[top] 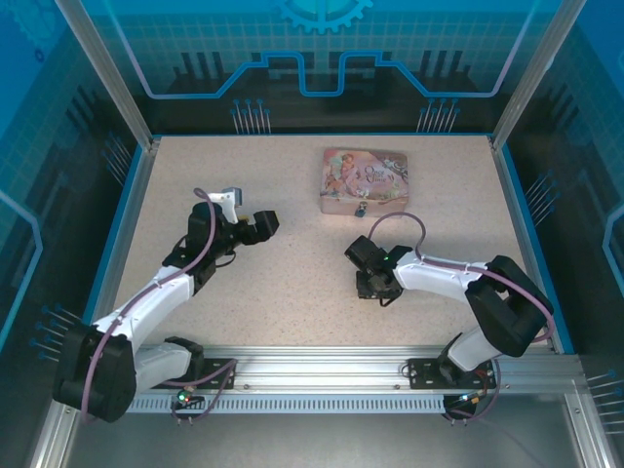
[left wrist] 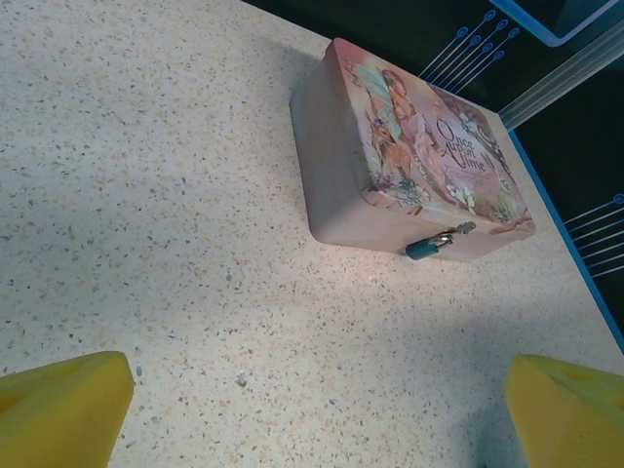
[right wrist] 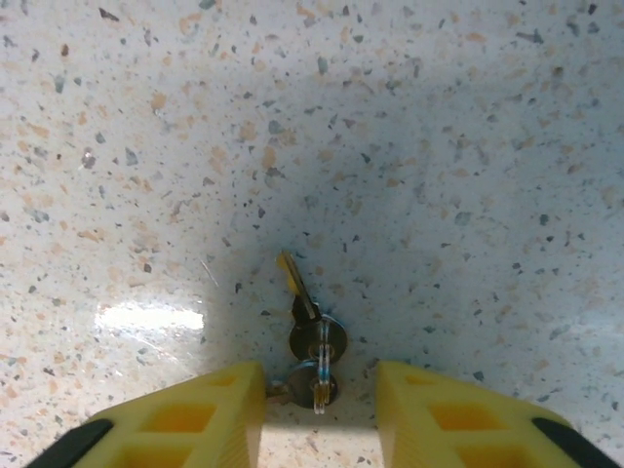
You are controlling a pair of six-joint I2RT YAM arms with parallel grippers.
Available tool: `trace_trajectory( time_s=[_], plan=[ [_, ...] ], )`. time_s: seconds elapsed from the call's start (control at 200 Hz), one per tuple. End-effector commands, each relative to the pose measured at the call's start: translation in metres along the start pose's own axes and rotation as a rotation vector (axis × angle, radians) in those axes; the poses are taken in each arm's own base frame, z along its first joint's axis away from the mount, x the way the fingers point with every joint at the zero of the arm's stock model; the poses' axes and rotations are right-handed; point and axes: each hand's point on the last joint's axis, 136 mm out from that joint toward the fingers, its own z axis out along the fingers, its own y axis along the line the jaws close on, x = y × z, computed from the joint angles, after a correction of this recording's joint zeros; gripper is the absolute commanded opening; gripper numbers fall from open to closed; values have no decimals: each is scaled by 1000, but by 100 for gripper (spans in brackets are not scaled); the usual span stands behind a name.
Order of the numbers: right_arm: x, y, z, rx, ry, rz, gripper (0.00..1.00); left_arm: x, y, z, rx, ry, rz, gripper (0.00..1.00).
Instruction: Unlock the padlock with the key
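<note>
Two small metal keys on a clear ring lie flat on the speckled table; the key points away from my right gripper. Its yellow fingers straddle the keys' round heads with a gap left on each side, so the gripper is open and low over the table. The blue-teal padlock hangs on the front of the pink decorated tin. My left gripper is wide open with nothing between its fingers, well short of the tin. From above, the right gripper sits in front of the tin and padlock.
The left gripper hovers left of the tin. A blue raised border and metal posts frame the table. An aluminium rail runs along the near edge at the arm bases.
</note>
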Motion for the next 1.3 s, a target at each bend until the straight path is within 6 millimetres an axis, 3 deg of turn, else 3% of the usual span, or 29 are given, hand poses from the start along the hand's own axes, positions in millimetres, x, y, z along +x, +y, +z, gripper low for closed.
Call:
trace_trajectory(
  time_s=[0.0, 0.47, 0.775, 1.015, 1.296],
  plan=[
    [9, -8, 7, 26, 25, 13, 30, -9, -12, 1, 34, -15, 11, 99],
    [8, -17, 13, -47, 20, 11, 0, -6, -15, 0, 42, -2, 20, 99],
    [1, -18, 5, -79, -36, -78, 0, -1, -17, -4, 50, 13, 24, 99],
    [-21, -3, -16, -181, -193, -198, 0, 15, -34, -6, 116, 85, -34, 98],
    [-44, 16, -36, -273, -369, -316, 0, 41, -53, -4, 183, 189, -135, 90]
  ],
)
